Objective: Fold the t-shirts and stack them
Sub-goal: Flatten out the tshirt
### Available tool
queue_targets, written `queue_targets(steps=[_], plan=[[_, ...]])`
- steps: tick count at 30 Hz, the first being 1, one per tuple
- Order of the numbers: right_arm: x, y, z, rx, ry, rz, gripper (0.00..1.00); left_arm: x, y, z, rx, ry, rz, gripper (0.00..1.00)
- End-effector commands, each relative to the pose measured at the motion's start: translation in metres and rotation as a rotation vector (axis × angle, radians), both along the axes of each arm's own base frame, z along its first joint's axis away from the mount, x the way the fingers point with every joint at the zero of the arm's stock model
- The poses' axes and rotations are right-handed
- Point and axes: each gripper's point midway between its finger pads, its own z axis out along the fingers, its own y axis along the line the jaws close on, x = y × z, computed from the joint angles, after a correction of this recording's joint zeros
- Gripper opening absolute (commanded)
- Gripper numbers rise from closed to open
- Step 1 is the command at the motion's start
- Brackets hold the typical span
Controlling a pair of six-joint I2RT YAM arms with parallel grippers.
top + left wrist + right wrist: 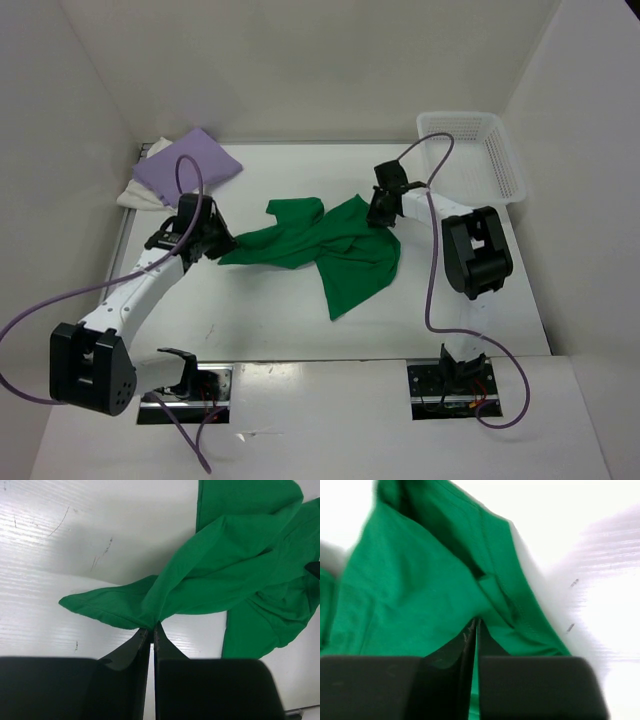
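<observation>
From above, we see the folded pale lilac cloth t-shirt [187, 167] lying on the white cloth t-shirt [133, 194], far left of the white plastic lattice basket [503, 150]. The bright green cloth t-shirt [335, 250] is crumpled nearer the basket, so we judge one fold left. In the left wrist view our left gripper [151, 626] is clenched on the green shirt's corner, and in the right wrist view our right gripper [475, 623] is pinched on its hem.

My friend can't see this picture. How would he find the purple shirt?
Start at the white table and go to its far left corner, past the left arm. A folded purple shirt lies there on top of a white shirt. It is the only purple cloth; the green shirt is crumpled in the middle.
</observation>
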Motion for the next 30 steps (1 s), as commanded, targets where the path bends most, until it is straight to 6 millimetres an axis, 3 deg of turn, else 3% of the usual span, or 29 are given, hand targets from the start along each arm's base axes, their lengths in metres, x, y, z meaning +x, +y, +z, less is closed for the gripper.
queue_targets(steps=[1,3,4,5,6,8,9,10,12,14,15,16,17,19,20,25,26,27,30], plan=[[0.033,0.009,0.057,0.049,-0.14,-0.002,0.0,0.033,-0.004,0.036,-0.017,-0.118,0.005,0.1],[0.037,0.008,0.082,0.053,-0.176,-0.007,0.0,0.044,-0.003,0.048,-0.002,-0.146,0.012,0.09],[0.047,0.011,0.117,0.075,-0.249,-0.007,0.0,0.054,-0.001,0.048,0.017,-0.145,0.015,0.08],[0.052,0.013,0.135,0.086,-0.283,-0.008,0.0,0.072,-0.003,0.077,0.018,-0.217,0.016,0.08],[0.063,0.016,0.17,0.105,-0.344,-0.008,0.0,0.085,0.001,0.079,0.038,-0.219,0.023,0.08],[0.076,0.019,0.215,0.123,-0.425,-0.014,0.0,0.112,0.009,0.107,0.049,-0.286,0.055,0.08],[0.084,0.021,0.265,0.14,-0.509,-0.006,0.0,0.134,0.011,0.138,0.049,-0.351,0.062,0.06],[0.087,0.021,0.282,0.136,-0.532,0.003,0.0,0.143,0.011,0.152,0.033,-0.378,0.057,0.06],[0.091,0.022,0.292,0.119,-0.522,0.016,0.04,0.153,0.016,0.17,0.025,-0.403,0.065,0.06],[0.087,0.02,0.279,0.103,-0.496,0.024,0.11,0.151,0.014,0.174,0.016,-0.418,0.056,0.06],[0.078,0.017,0.232,0.077,-0.407,0.027,0.2,0.145,0.015,0.173,0.016,-0.418,0.056,0.06],[0.081,0.02,0.225,0.093,-0.432,0.033,0.22,0.14,0.02,0.151,0.024,-0.377,0.066,0.06],[0.067,0.024,0.189,0.107,-0.353,0.066,0.23,0.136,0.019,0.142,0.011,-0.361,0.063,0.06],[0.06,0.032,0.168,0.137,-0.319,0.1,0.28,0.128,0.022,0.126,0.008,-0.333,0.063,0.06],[0.051,0.039,0.141,0.146,-0.257,0.127,0.3,0.122,0.027,0.107,0.014,-0.298,0.072,0.06],[0.042,0.056,0.085,0.146,-0.167,0.179,0.41,0.105,0.03,0.068,0.03,-0.219,0.077,0.06],[0.038,0.055,0.066,0.141,-0.123,0.17,0.44,0.101,0.03,0.06,0.032,-0.2,0.076,0.06],[0.04,0.056,0.06,0.14,-0.118,0.17,0.49,0.1,0.031,0.056,0.033,-0.19,0.076,0.06],[0.036,0.049,0.039,0.111,-0.085,0.143,0.51,0.096,0.031,0.056,0.032,-0.198,0.076,0.08]])
